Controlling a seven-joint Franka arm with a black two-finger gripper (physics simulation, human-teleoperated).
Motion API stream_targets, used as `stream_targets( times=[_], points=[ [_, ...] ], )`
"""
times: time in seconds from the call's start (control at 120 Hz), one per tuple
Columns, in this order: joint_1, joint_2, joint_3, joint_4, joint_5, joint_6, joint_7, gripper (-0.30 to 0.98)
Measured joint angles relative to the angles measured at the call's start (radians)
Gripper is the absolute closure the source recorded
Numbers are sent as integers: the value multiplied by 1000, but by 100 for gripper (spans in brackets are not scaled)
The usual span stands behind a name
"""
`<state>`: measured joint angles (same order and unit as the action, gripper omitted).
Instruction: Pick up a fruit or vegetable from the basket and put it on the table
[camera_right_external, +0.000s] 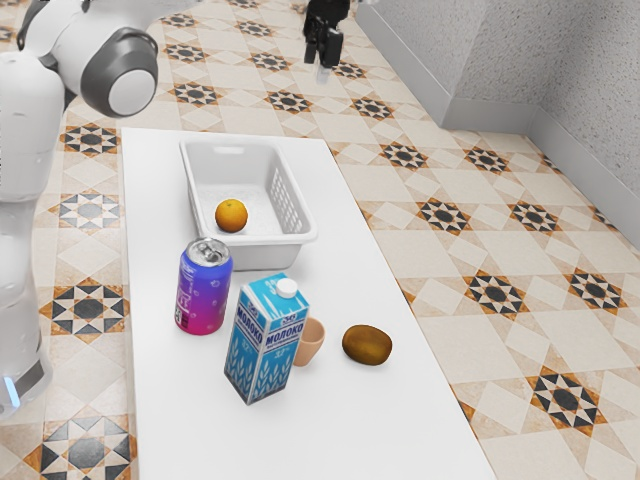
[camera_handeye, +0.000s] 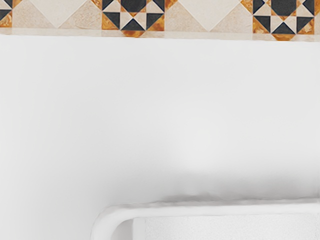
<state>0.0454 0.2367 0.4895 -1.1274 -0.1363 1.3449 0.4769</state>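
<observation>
And here's the white basket (camera_right_external: 275, 240), sitting near the table's (camera_right_external: 180, 420) far edge in the exterior view, and inside it, one orange (camera_right_external: 231, 215)! That's the fruit for this job, down on the basket floor, close to the end wall that faces the can. Right outside that end, toward the exterior view's left, stands the blue-and-purple can (camera_right_external: 203, 290), upright and crowding the basket's corner. Next along, nearer the camera, it's the blue milk carton (camera_right_external: 262, 345), tall and upright, and it covers part of the small tan cup (camera_right_external: 312, 340) tucked behind it. Over to the exterior view's right of the cup, a brown oval fruit (camera_right_external: 367, 344) rests directly on the tabletop, near the long edge on that side. Up top, the gripper (camera_right_external: 323, 64) hangs above, well apart from the orange; wide or narrow, I can't tell from here. The wrist view catches a rounded corner of the basket's rim, white tabletop beside it, and patterned floor tiles (camera_handeye: 132, 15) past the table's edge.
</observation>
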Motion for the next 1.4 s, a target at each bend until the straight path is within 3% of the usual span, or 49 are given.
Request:
stream_targets(
  times=[0.217,0.45,0.558,0.642,0.733,0.95,1.183,1.4],
  points=[
    [-9,18,-26,-1,8,18,-8,0],
    [2,-34,-23,-40,-16,-73,2,0],
    [-11,-323,-138,-420,20,-9,9,0],
    [-95,-448,-168,-619,58,52,14,0],
    [-109,-550,-175,-787,97,126,19,0],
    [-29,-666,-182,-1017,146,257,27,0],
    [136,-680,-330,-1114,152,345,27,0],
    [220,-719,-394,-1189,149,401,23,0]
  ],
)
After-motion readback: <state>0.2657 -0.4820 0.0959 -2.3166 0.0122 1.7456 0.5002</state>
